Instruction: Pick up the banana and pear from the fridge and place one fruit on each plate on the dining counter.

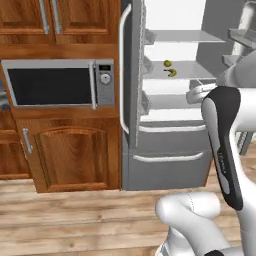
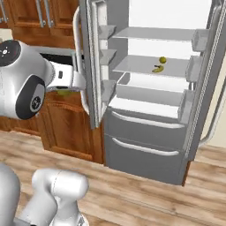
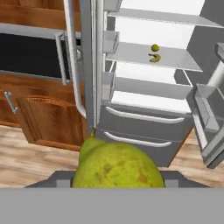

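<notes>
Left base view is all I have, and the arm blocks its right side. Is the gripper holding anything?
Observer: Yes. In the hand view the pear sits between the jaws of the gripper.
Operator: Where is the hand relative to the fridge?
Observer: In the right base view it is outside the fridge, left of the open left door, in front of the wood cabinets. A bit of green pear shows under it.
Operator: And the right door?
Observer: The right door is swung open, seen only in part in the right base view.
</notes>
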Robot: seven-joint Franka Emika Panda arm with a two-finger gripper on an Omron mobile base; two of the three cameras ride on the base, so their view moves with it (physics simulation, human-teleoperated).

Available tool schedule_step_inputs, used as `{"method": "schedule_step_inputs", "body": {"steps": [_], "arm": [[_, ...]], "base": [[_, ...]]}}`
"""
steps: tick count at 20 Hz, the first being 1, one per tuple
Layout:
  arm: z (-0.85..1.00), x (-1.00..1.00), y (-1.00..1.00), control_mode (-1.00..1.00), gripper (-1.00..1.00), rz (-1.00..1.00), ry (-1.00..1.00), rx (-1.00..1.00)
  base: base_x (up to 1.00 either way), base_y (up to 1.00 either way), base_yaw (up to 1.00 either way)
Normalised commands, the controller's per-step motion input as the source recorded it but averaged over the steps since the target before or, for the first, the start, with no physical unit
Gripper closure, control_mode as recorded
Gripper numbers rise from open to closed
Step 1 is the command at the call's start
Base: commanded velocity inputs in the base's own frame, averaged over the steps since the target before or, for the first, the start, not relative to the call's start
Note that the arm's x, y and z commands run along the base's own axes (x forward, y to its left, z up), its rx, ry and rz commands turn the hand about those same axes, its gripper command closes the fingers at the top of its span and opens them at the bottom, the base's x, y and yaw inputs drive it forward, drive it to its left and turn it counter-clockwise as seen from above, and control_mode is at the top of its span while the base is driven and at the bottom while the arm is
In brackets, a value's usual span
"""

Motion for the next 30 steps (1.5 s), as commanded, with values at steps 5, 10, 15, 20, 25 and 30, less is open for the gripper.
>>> {"method": "schedule_step_inputs", "body": {"steps": [5, 10, 15, 20, 25, 30], "arm": [[0.00, 0.00, 0.00, 1.00, 1.00, 0.00, 0.00, 0.00], [0.00, 0.00, 0.00, 1.00, 1.00, 0.00, 0.00, 0.00], [0.00, 0.00, 0.00, 1.00, 1.00, 0.00, 0.00, 0.00], [0.00, 0.00, 0.00, 1.00, 1.00, 0.00, 0.00, 0.00], [0.00, 0.00, 0.00, 1.00, 1.00, 0.00, 0.00, 0.00], [0.00, 0.00, 0.00, 1.00, 1.00, 0.00, 0.00, 0.00]], "base": [[-0.01, 0.02, 1.00], [0.00, 0.00, 1.00], [0.00, 0.00, 1.00], [0.00, 0.00, 1.00], [0.00, 0.00, 1.00], [0.00, 0.00, 1.00]]}}
